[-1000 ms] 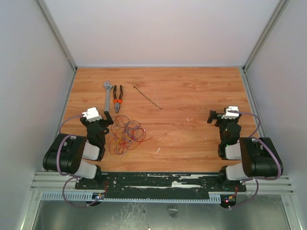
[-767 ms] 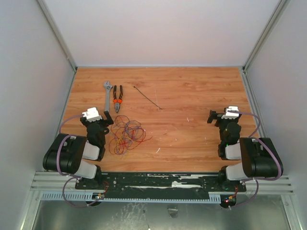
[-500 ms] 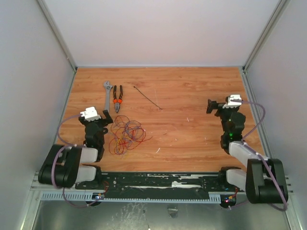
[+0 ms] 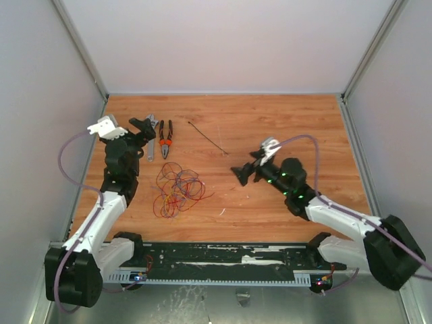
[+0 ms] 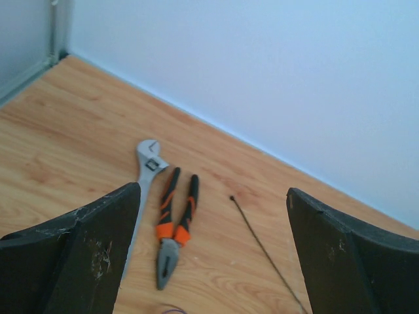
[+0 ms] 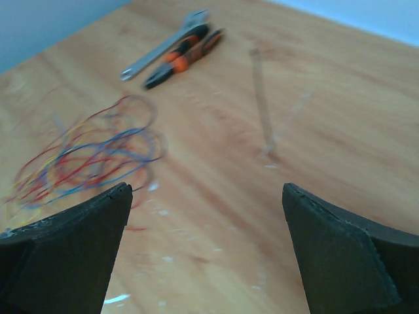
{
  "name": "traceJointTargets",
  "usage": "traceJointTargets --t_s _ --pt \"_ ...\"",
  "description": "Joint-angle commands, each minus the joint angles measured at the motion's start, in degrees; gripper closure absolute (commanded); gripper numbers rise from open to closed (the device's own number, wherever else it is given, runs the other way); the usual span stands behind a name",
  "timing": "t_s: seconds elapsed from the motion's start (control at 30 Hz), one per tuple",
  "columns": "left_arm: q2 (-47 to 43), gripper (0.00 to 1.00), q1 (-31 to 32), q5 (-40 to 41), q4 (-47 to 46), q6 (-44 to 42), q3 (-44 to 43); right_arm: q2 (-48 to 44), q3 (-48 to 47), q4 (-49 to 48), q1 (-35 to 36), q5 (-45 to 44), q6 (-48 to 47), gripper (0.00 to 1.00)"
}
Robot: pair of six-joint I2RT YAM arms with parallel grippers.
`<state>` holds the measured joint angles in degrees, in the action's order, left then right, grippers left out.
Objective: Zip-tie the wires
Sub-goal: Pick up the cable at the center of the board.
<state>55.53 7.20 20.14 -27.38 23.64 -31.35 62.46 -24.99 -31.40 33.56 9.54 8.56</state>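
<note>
The wires (image 4: 177, 189) lie in a loose red, blue and yellow tangle on the wooden table, left of centre. They also show blurred in the right wrist view (image 6: 85, 154). The zip tie (image 4: 208, 138) is a thin dark strip lying diagonally behind them, seen too in the left wrist view (image 5: 265, 252) and blurred in the right wrist view (image 6: 262, 104). My left gripper (image 4: 144, 128) is open and empty above the wrench, behind and left of the wires; its jaws (image 5: 213, 191) frame the pliers and zip tie. My right gripper (image 4: 241, 174) is open and empty, right of the wires (image 6: 207, 190).
A grey adjustable wrench (image 4: 150, 138) and orange-handled pliers (image 4: 165, 140) lie side by side at the back left, also in the left wrist view: wrench (image 5: 145, 190), pliers (image 5: 173, 229). White walls close in the table at back and sides.
Both arms have reached out from their folded pose. The left gripper has moved back and left to over the wrench. The right gripper has swung left towards the table's middle.
</note>
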Motion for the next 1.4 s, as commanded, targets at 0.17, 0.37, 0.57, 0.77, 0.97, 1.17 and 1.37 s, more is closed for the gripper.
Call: traceJointTargets --t_s 0.17,0.37,0.57,0.77,0.97,1.17,1.37 --pt "-3.89 0.02 -0.26 -10.19 23.66 6.94 -10.87 21.23 -12.57 -2.90 22.21 -4.49 -4.68 0.01" --pt "-6.47 0.02 -0.26 -10.03 25.27 6.36 -11.75 35.55 -24.06 -1.12 28.33 -3.13 -8.72 0.01" --pt "-7.19 0.02 -0.26 -10.10 25.27 6.52 -11.84 45.85 -32.30 2.41 29.84 -1.15 -10.48 0.01" --pt "-7.36 0.02 -0.26 -10.83 25.27 6.84 -12.00 51.66 -36.78 6.28 30.34 -1.05 -12.31 0.01" --pt "-7.19 0.02 -0.26 -11.90 25.27 7.00 -12.06 54.02 -38.10 7.50 30.47 -1.87 -13.03 0.09" --pt "-7.51 0.02 -0.26 -12.27 25.27 6.96 -11.96 56.24 -39.99 11.76 30.46 -1.88 -13.81 0.31" --pt "-8.48 0.02 -0.26 -12.47 25.33 6.58 -12.02 54.86 -38.83 13.99 30.54 -6.08 -15.54 0.65"
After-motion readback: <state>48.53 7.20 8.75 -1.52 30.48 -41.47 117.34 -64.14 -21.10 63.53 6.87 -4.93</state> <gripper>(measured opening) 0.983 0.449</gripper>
